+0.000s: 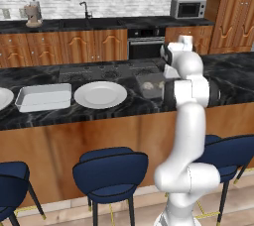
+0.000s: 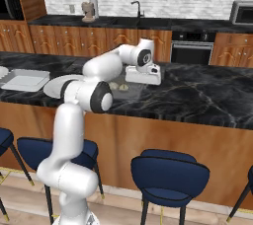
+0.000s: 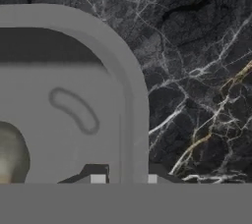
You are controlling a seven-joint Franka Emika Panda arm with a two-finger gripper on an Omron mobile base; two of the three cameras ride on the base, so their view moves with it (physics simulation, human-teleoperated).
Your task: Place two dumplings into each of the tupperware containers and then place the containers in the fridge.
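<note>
Item: grey container (image 3: 74,95), smoky translucent, rounded corners, open top. Location: black marbled table (image 3: 197,46), directly under the robot's hand; seen in the left base view (image 1: 150,85) just right of a round white plate (image 1: 100,94). Contents: dumplings, beige-tan; one at the lower left edge of the hand view (image 3: 11,154), two small lumps visible through the wall in the right base view (image 2: 118,86).

Item: gripper (image 3: 125,179), lowered over the grey container's corner. Its two fingertips (image 3: 97,178) straddle the container's wall, one inside, one outside. The jaws are drawn in close to that rim; whether they actually clamp it cannot be told.

Item: white container (image 1: 43,96), whitish, shallow, rectangular. Location: same table, left of the plate, well apart from the grey one; in the right base view (image 2: 24,79) at the far left. Contents not discernible.

Item: arm (image 2: 99,71), white with dark joints, reaching across the table's front edge.

Item: stools (image 1: 110,168), blue upholstered, along the table's near side.

Background: oven (image 1: 145,42), microwave (image 1: 188,8), sink tap (image 1: 85,8) on the rear wall.
</note>
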